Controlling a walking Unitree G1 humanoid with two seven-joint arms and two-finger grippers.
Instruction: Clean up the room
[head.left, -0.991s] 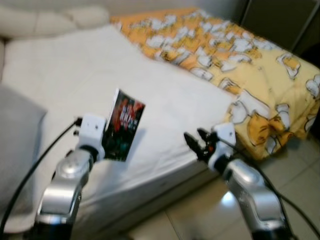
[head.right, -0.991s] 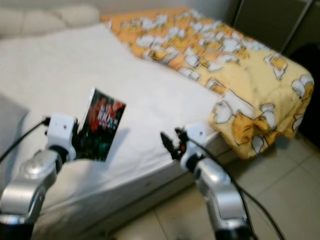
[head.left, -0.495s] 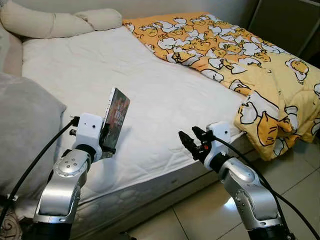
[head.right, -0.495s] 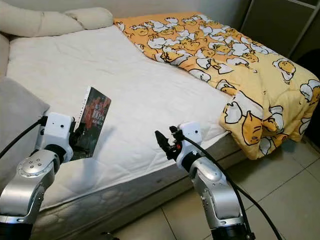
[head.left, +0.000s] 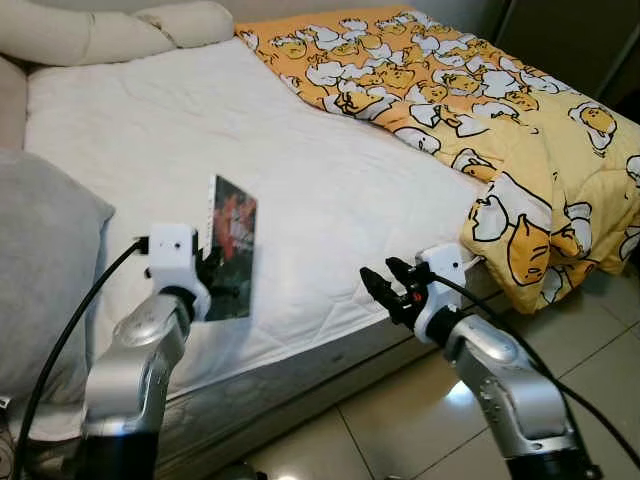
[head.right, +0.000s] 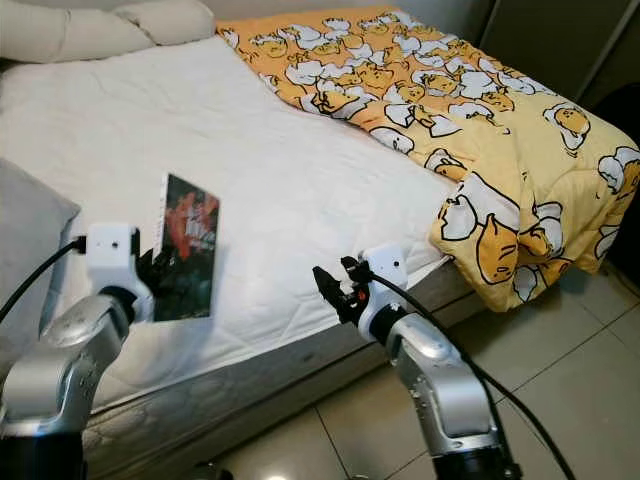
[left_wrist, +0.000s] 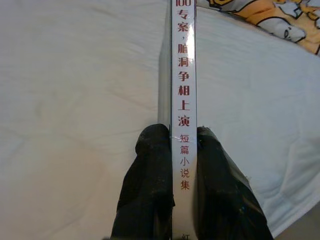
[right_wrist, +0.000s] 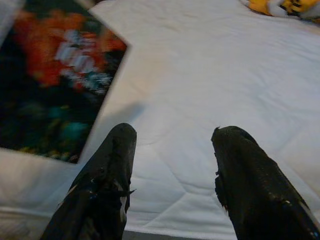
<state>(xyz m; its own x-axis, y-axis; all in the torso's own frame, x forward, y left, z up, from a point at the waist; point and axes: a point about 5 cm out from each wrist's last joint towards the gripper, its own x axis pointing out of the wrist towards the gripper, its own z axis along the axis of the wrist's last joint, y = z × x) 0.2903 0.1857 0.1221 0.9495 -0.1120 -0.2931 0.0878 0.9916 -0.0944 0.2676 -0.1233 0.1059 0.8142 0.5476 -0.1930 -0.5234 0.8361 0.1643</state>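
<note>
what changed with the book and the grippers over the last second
The left gripper stayed shut on the book, turning it from tilted to nearly upright above the mattress. The right gripper stayed open and empty near the bed's edge.

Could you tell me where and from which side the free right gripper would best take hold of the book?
Probably the top free edge of the book, coming from above. It stands upright over the mattress, and the left gripper already clamps its spine low down, so the upper part is bare. The right gripper is open, beside the bed.
</note>
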